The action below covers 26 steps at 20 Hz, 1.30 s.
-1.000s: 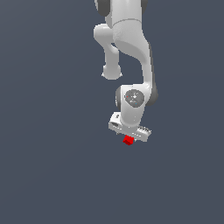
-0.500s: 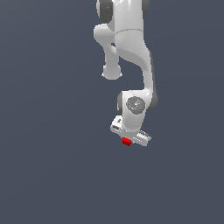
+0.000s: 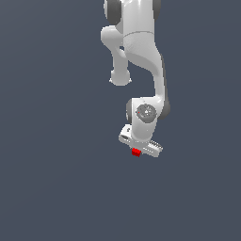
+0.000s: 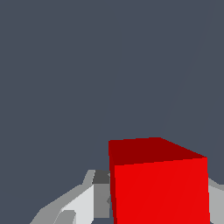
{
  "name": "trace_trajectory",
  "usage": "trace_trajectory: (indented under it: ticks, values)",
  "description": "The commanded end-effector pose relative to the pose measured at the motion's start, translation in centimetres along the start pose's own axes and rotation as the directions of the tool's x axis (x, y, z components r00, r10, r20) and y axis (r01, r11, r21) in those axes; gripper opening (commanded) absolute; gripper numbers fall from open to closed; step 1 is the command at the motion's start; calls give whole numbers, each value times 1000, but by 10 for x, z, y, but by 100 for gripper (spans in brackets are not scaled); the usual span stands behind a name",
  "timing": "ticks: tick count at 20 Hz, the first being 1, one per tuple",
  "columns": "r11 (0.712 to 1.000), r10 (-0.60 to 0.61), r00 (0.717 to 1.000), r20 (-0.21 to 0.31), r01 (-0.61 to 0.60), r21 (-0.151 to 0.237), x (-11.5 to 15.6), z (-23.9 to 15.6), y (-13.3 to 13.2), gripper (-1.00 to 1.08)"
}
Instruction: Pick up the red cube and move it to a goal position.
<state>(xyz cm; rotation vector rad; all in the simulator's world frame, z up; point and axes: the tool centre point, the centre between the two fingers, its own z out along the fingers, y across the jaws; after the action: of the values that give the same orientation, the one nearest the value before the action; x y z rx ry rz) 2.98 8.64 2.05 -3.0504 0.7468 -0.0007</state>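
The red cube (image 3: 136,152) shows under the white gripper (image 3: 137,151) at the end of the arm in the exterior view, a little right of centre. In the wrist view the red cube (image 4: 157,183) fills the near part of the picture, held between the grey-white fingers (image 4: 83,199), one on each side of it. The gripper (image 4: 153,205) is shut on the cube. Most of the cube shows below the hand in the exterior view. No goal marker shows in either view.
The white arm (image 3: 141,61) reaches down from the top of the exterior view. Around it and behind the cube there is only a plain dark grey-blue ground (image 3: 56,179).
The arm's wrist and gripper have shifted slightly, carrying the cube a little toward the exterior view's left. The cube stays held.
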Motion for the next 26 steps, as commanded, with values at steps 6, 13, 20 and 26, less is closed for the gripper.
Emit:
trace_trajectory:
  ticks: [6, 13, 20, 26]
  values:
    - [1000, 0, 1000, 0, 0, 0, 0, -10, 1, -100]
    - [1000, 1, 1000, 0, -1, 0, -2, -48, 6, -100]
    - [1000, 1, 1000, 0, -1, 0, -4, -116, 16, -100]
    - [1000, 2, 1000, 0, -2, 0, -5, -190, 25, -100]
